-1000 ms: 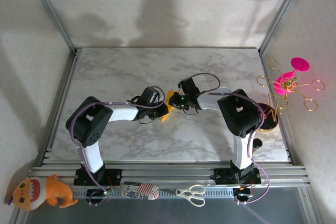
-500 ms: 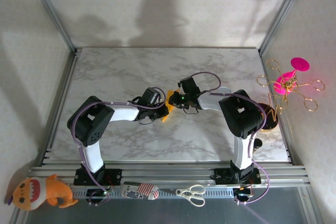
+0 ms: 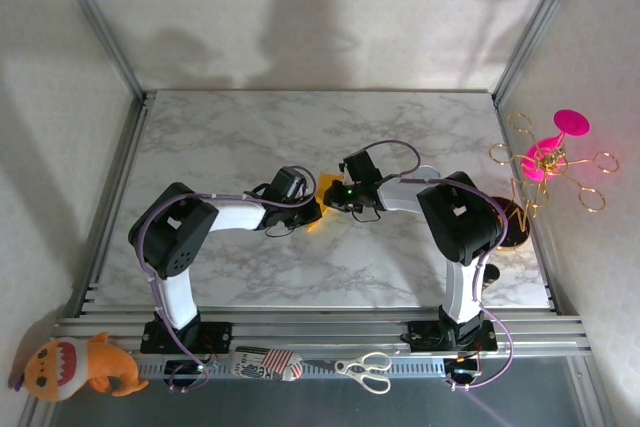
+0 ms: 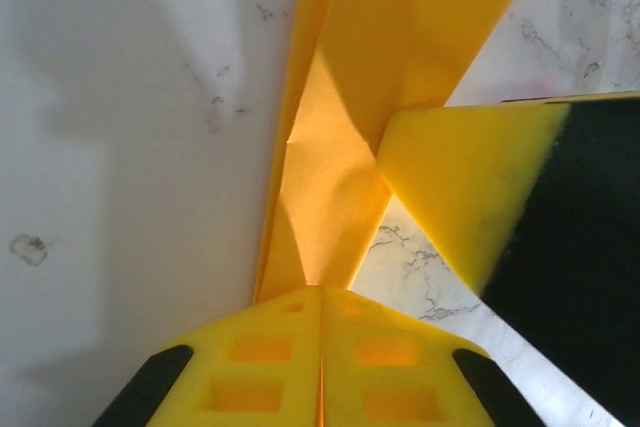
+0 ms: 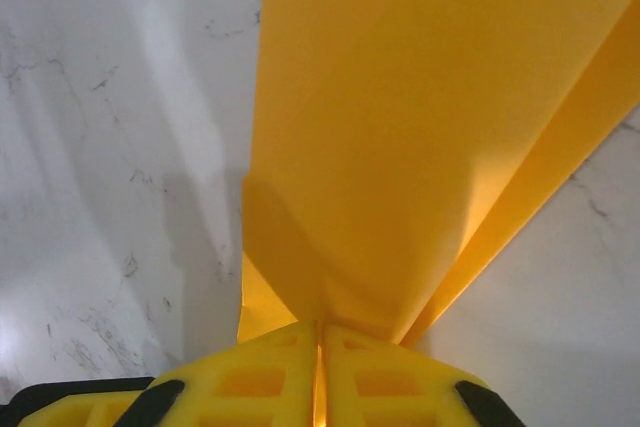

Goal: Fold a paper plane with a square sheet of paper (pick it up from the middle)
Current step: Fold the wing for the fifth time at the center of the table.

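The square sheet of paper (image 3: 321, 213) is orange-yellow and folded into a slim, layered paper plane shape with a lengthwise crease. It sits at the middle of the marble table (image 3: 240, 137), between the two arms. My left gripper (image 3: 312, 212) is shut on its near-left end. In the left wrist view the paper (image 4: 335, 157) runs out from between the closed left gripper (image 4: 321, 292), and a yellow finger (image 4: 455, 187) of the right gripper presses in from the right. My right gripper (image 3: 331, 195) is shut on the paper's right edge, partway along. In the right wrist view the paper (image 5: 420, 117) fans out from the closed right gripper (image 5: 319, 325).
A pink and gold wire stand (image 3: 548, 159) on a black base (image 3: 512, 225) stands at the table's right edge. Scissors (image 3: 365, 370), a striped item (image 3: 268, 363) and an orange plush toy (image 3: 80, 365) lie on the near rail. Frame posts rise at the back corners.
The right gripper has crept slightly towards the near side with the paper. Both grippers stay shut on it.
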